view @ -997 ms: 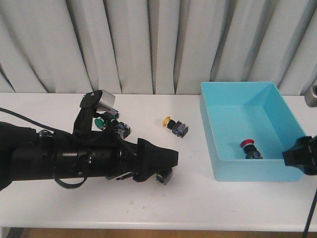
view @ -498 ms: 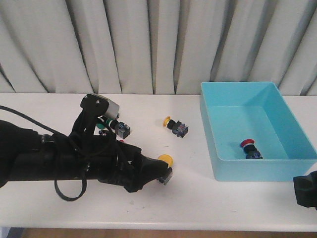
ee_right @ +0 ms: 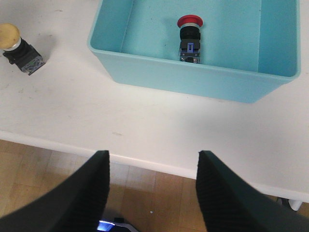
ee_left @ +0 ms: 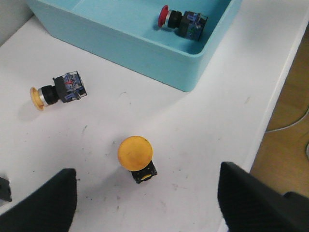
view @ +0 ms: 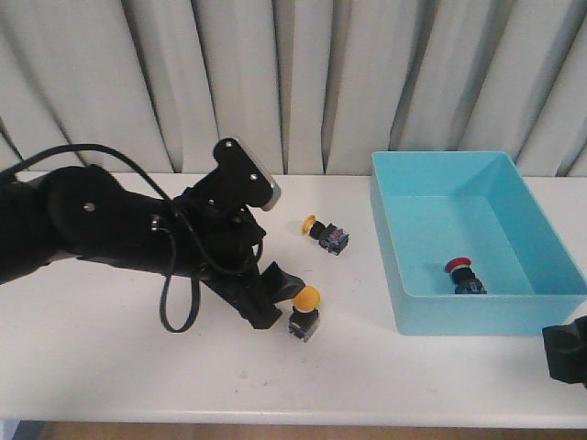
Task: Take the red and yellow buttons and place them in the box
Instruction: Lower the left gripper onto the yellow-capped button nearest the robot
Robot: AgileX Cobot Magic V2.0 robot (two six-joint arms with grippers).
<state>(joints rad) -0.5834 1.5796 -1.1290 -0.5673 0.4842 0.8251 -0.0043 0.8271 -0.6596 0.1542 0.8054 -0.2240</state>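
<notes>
Left arm is now lifted and swung back from the low, flat reach it had a second ago; the left gripper (view: 275, 298) is hanging just beside an upright yellow button (view: 304, 312), no longer covering it. In the left wrist view its fingers (ee_left: 46, 205) are standing wide apart with that button (ee_left: 136, 159) between them, cap up, untouched on the white table (view: 110, 367). The green-capped switches seen by the arm earlier are now hidden behind it. A second yellow button (view: 325, 233) is lying on its side farther back, same spot as before, well apart from the first. The red button (view: 463, 275) is resting on its side inside the turquoise box (view: 390, 266), near the box's front wall, unchanged. Right gripper (ee_right: 152, 188) is held up just past the table's front edge, fingers spread, holding nothing; only a dark corner of it is showing in the front view, as half a second ago. No readable writing or brand marks on the buttons, box or arms.
</notes>
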